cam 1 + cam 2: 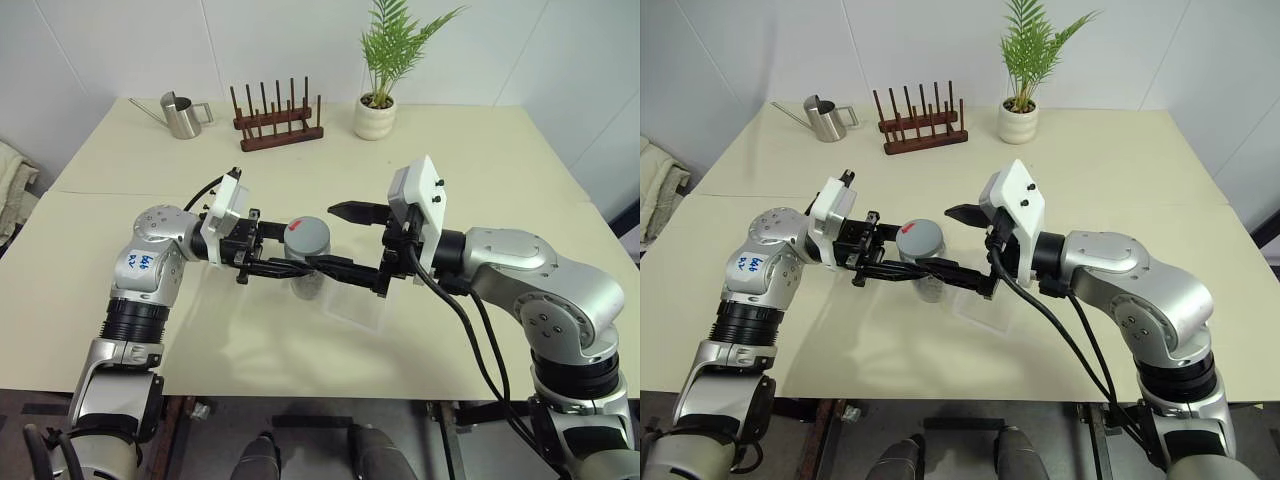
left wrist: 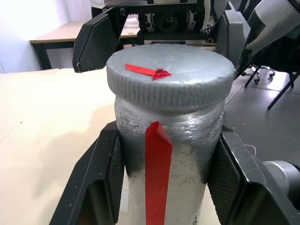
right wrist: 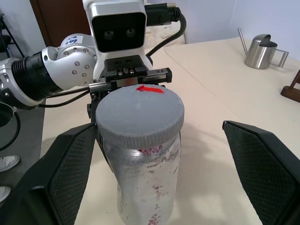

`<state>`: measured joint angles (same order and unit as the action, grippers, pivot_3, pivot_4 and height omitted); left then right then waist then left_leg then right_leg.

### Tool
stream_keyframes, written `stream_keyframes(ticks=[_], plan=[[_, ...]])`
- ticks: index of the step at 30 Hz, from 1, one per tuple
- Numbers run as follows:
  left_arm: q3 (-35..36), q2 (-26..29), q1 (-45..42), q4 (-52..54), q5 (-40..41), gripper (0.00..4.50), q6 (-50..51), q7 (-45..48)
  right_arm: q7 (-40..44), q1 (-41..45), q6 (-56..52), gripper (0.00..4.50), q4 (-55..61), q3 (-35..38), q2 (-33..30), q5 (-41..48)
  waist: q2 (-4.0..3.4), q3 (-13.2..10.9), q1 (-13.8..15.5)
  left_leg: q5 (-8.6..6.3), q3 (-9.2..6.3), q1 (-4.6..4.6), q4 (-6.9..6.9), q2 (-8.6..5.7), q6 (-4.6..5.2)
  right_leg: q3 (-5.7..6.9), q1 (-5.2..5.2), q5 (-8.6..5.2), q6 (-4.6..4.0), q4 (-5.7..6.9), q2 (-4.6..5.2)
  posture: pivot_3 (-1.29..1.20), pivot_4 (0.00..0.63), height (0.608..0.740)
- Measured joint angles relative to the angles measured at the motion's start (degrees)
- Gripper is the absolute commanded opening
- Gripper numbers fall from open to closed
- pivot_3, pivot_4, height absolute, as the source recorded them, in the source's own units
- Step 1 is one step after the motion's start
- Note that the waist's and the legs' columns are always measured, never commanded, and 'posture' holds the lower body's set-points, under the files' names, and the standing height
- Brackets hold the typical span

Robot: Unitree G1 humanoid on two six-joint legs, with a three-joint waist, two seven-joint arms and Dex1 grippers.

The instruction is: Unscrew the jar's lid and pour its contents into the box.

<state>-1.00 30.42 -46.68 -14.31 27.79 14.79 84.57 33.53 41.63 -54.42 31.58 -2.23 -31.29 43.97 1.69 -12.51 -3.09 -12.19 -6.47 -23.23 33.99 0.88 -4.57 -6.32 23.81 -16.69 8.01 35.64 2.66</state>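
We see the left pincer (image 1: 268, 262) clamping the small, light, slick clear jar (image 2: 166, 154); the right pincer (image 1: 340, 240), spread wide, straddles its ribbed grey screw lid (image 1: 306, 238), the best purchase.

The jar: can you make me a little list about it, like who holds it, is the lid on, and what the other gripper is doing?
jar: held above the table, body clamped in the left gripper
lid: grey, red mark on top, on the jar
right gripper: open, one finger on each side of the lid, not touching it
box: on the table, under the right gripper
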Motion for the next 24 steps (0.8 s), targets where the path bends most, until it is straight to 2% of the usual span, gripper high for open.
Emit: stream_keyframes(ticks=[7,18,24], plan=[[0.0,0.0,0.0,-0.3,0.0,2.02,-0.1,0.1,-0.5,-0.9,-1.5,4.48,1.3,2.8,-2.3,1.0,0.00,0.0,0.1,0.00,0.00,-0.01,0.00,0.00,0.00,0.00,0.00,0.00,0.00,0.00,0.00,0.00,0.150,0.740],[-0.1,-0.2,0.0,-0.2,0.0,2.02,-0.6,1.3,-0.2,-4.0,-3.7,4.48,2.6,7.3,-9.2,4.3,0.00,0.0,0.1,0.00,0.01,-0.01,0.00,-0.01,0.01,0.00,-0.01,-0.01,-0.01,-0.03,0.01,0.00,0.150,0.740],[-0.1,-0.2,0.0,-0.2,0.0,2.02,-0.6,1.3,-0.5,-3.4,-3.4,4.48,2.0,8.4,-10.4,4.5,0.00,0.0,0.1,0.00,0.01,-0.01,0.01,0.00,0.01,0.00,0.00,-0.01,-0.01,-0.02,0.00,0.00,0.150,0.740]])
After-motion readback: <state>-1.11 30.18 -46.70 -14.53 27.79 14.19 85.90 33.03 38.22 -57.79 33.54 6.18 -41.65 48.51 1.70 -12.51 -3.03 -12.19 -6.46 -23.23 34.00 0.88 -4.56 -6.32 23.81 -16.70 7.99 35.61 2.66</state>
